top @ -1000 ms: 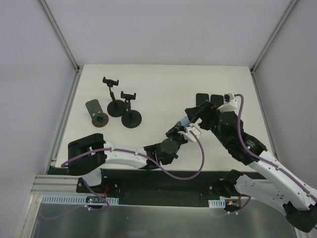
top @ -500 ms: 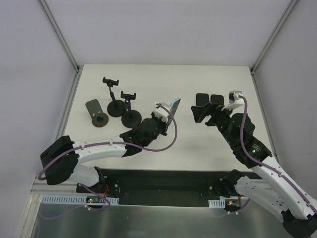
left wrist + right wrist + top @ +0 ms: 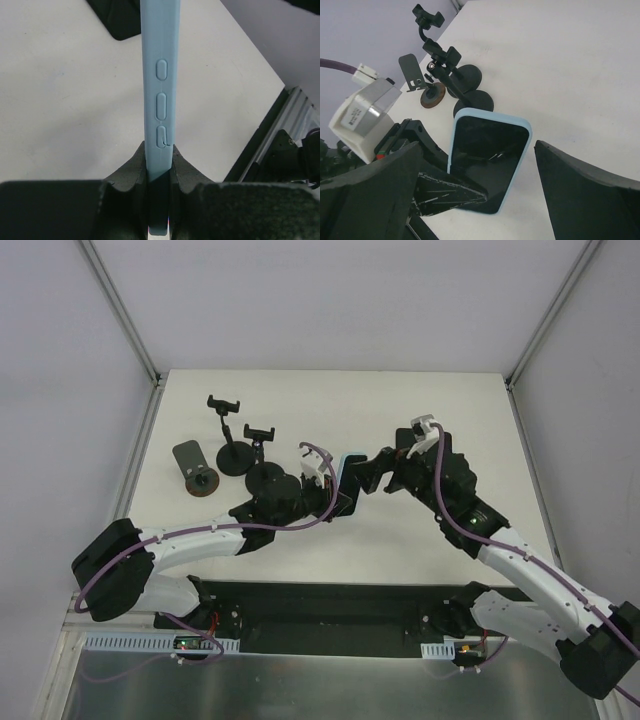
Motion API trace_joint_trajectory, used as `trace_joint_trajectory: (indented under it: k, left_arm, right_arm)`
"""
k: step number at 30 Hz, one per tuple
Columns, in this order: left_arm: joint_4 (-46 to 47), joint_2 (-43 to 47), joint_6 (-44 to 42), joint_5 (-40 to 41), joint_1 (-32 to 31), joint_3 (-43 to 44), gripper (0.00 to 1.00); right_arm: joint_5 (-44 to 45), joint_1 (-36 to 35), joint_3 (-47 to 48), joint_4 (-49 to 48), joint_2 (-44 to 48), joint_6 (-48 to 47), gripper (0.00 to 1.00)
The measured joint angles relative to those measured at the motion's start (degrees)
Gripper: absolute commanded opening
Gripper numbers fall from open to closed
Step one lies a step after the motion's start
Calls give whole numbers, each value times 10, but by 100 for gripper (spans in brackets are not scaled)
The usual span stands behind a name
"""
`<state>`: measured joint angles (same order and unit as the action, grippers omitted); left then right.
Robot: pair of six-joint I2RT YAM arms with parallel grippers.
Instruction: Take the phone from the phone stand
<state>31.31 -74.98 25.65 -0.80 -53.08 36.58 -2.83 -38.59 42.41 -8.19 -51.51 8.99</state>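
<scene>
Left fingers (image 3: 131, 170) pinching blue-cased phone (image 3: 347, 472) upright at frame centre, well apart from phone stands (image 3: 235, 458) at upper left; right fingers (image 3: 590, 190) standing spread wide, facing screen; removal looking done; next move likely calling for handover or laying phone on worktop (image 3: 330, 400).

- Could not see the upper end of the phone (image 3: 159, 100), cut by the top edge in the left wrist view.
- Found its lower end buried inside the left gripper (image 3: 159, 167).
- Caught only blurred, cropped fingers (image 3: 585, 195) of the right gripper (image 3: 479, 145).
</scene>
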Motion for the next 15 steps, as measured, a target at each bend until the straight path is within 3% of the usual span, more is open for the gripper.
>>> trace_joint_trajectory:
  k: [15]
  left_arm:
    - [33, 0, 37, -38, 8, 0, 0]
  right_arm:
    - [4, -10, 7, -10, -92, 58, 96]
